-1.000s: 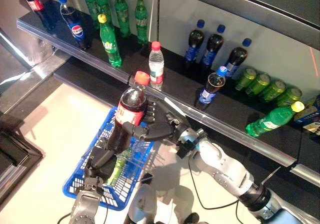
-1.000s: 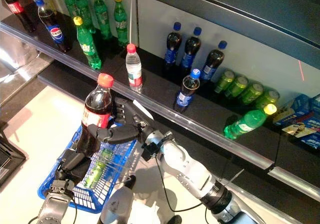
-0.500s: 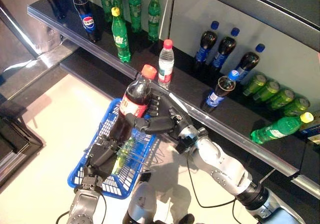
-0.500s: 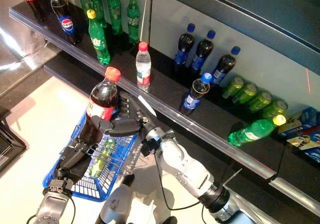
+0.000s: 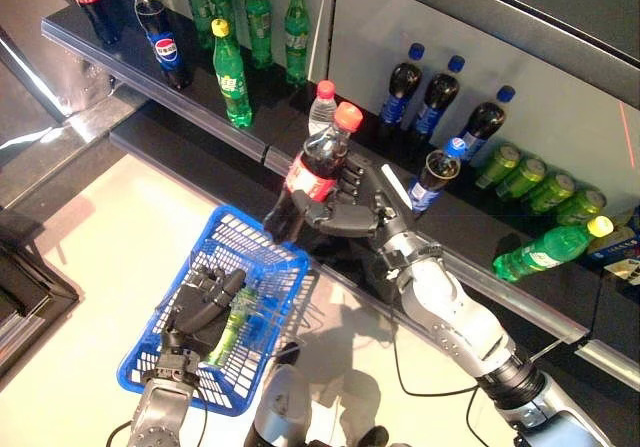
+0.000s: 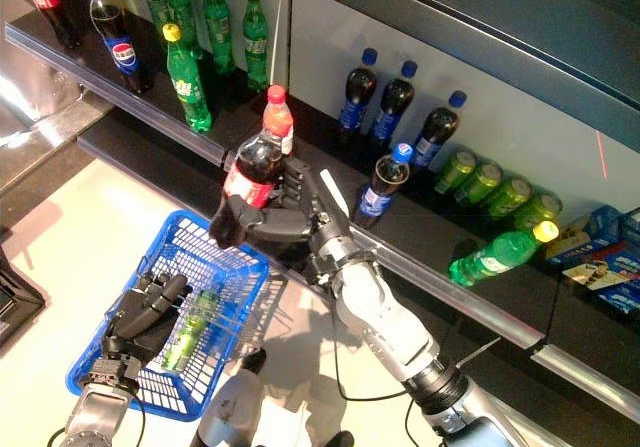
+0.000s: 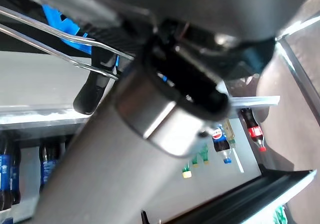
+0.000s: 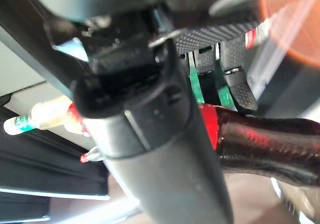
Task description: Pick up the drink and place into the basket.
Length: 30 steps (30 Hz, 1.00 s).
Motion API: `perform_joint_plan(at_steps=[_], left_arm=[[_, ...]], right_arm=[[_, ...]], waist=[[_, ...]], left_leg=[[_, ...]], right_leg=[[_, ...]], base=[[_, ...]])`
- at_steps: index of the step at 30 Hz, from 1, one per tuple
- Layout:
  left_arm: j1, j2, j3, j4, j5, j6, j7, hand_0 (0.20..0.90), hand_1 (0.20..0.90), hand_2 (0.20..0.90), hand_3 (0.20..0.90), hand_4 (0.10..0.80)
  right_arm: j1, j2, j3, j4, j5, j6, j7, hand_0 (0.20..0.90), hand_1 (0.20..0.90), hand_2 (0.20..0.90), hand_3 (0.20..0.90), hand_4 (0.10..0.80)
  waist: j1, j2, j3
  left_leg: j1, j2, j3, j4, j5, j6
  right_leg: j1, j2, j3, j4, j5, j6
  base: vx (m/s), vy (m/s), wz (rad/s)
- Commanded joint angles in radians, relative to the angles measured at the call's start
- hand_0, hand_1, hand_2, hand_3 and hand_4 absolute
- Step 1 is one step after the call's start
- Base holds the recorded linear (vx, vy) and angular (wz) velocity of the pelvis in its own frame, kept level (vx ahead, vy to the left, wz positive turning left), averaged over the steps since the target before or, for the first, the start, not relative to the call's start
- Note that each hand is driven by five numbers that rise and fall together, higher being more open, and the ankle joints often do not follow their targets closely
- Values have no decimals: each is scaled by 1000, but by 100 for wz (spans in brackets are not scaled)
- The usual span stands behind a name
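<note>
My right hand (image 5: 355,205) is shut on a dark cola bottle with a red cap and red label (image 5: 312,172). It holds the bottle tilted in the air, base just over the far rim of the blue basket (image 5: 150,375), close to the shelf edge. The bottle's dark body also shows in the right wrist view (image 8: 270,144). My left hand (image 5: 200,302) is shut on the basket's thin wire handles (image 7: 50,33) and holds the basket up at the lower left. A green drink (image 5: 236,329) lies inside the basket.
A long dark shelf (image 5: 200,119) runs behind the basket. It carries green bottles (image 5: 230,77), a water bottle (image 5: 322,107), blue-capped dark bottles (image 5: 440,92), green cans (image 5: 540,182) and a green bottle standing upright.
The camera has shifted. My right hand has carried the cola bottle from over the basket's middle, by my left hand, up to its far rim near the shelf.
</note>
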Motion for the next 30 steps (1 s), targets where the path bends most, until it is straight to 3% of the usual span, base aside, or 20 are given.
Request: perform_joint_plan(at_steps=[1, 7, 15, 30], left_arm=[[-73, 65, 20, -275, -8, -67, -319, 300, 300, 300, 200, 100], [-129, 105, -14, -423, -32, 12, -405, 300, 300, 300, 200, 100], [-169, 89, -32, -532, -128, 119, -454, 300, 300, 300, 200, 100], [-184, 111, -12, -571, -137, 139, -522, 300, 300, 300, 200, 100]], right_arm=[[-140, 48, -8, -47, -87, -104, -15, 300, 300, 300, 200, 100], [-114, 83, 52, 73, -142, -108, -46, 300, 300, 300, 200, 100], [-106, 140, 67, 146, -173, -118, -76, 300, 300, 300, 200, 100], [-54, 248, 109, 325, -126, -111, -112, 300, 300, 300, 200, 100]], waist=[[-16, 52, -173], [-12, 65, -164], [7, 59, -153], [35, 44, -140]], left_leg=[[83, 67, 22, 8, -23, -13], [85, 64, 19, 11, -23, -15], [73, 51, 2, 25, -28, -15], [55, 40, -16, 47, -36, -13]], right_leg=[[-33, -46, -9, 100, -1, -28], [-32, -59, -25, 107, 6, -22], [-27, -73, -48, 111, 18, -14], [-30, -91, -69, 131, 22, -4]], base=[[0, 0, 0], [11, 12, 0], [21, -4, 3], [31, 4, 7]])
